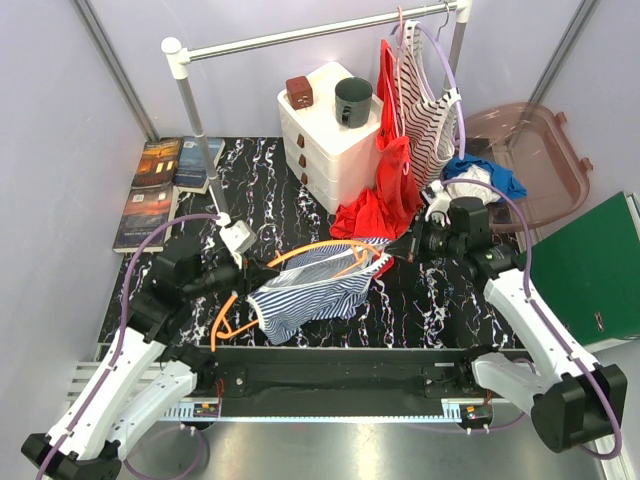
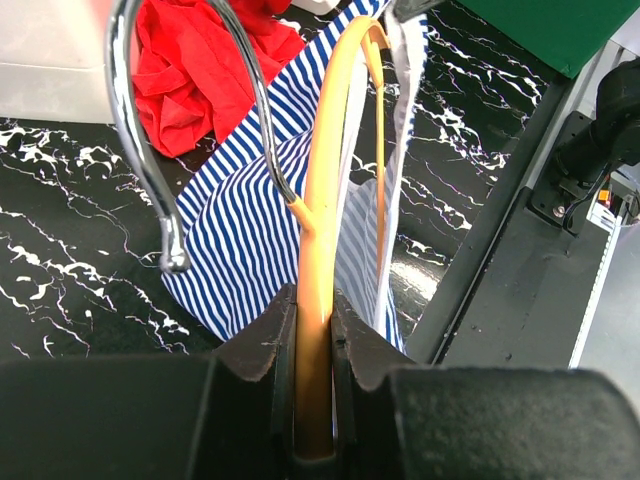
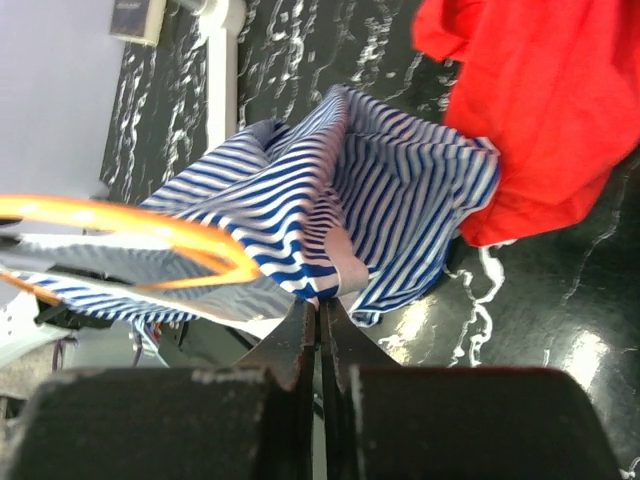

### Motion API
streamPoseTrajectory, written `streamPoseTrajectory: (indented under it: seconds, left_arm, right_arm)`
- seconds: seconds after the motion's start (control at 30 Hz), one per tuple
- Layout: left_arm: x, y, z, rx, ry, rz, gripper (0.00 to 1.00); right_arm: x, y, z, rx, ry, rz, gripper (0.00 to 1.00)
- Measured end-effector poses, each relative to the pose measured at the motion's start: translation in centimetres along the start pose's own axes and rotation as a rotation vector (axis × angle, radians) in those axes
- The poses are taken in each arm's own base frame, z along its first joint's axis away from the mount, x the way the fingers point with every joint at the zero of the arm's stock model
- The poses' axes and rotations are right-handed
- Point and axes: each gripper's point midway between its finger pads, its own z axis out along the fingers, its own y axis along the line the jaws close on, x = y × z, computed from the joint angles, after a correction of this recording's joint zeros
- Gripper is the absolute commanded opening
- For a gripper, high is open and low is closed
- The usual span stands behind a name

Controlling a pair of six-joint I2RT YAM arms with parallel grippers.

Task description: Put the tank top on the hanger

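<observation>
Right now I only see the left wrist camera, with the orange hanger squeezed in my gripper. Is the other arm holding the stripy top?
Observer: Yes, the right gripper is shut on an edge of the tank top.
Operator: Is my orange thing all inside it?
Observer: No, one corner of the hanger sticks out bare beside the left gripper.
Operator: Where does it hang after?
Observer: A rail stands at the back, with a red-striped top on it.

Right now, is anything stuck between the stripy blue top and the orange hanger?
No, nothing visible. The left pincer grips the hanger, the right pincer pinches the tank top, and the two touch.
</observation>
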Motion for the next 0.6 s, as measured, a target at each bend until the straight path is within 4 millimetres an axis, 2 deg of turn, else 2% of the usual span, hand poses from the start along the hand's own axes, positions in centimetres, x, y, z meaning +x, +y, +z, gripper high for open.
streamPoseTrajectory:
  seconds: [0.27,0.47,0.6]
  left_arm:
    - [0.4,0.1,0.1,-0.001,0.016,-0.010,0.00]
    - [0.5,0.1,0.1,-0.001,0.021,-0.013,0.00]
    - [0.5,0.1,0.1,-0.001,0.022,-0.014,0.00]
  right_arm:
    - [0.7,5.2,0.5,-0.093,0.046,-0.106,0.00]
    - [1.1,6.9,2.2,-0.116,0.091,-0.137,0.00]
    - [1.5,8.9,3.2,-0.146,0.115,-0.175,0.00]
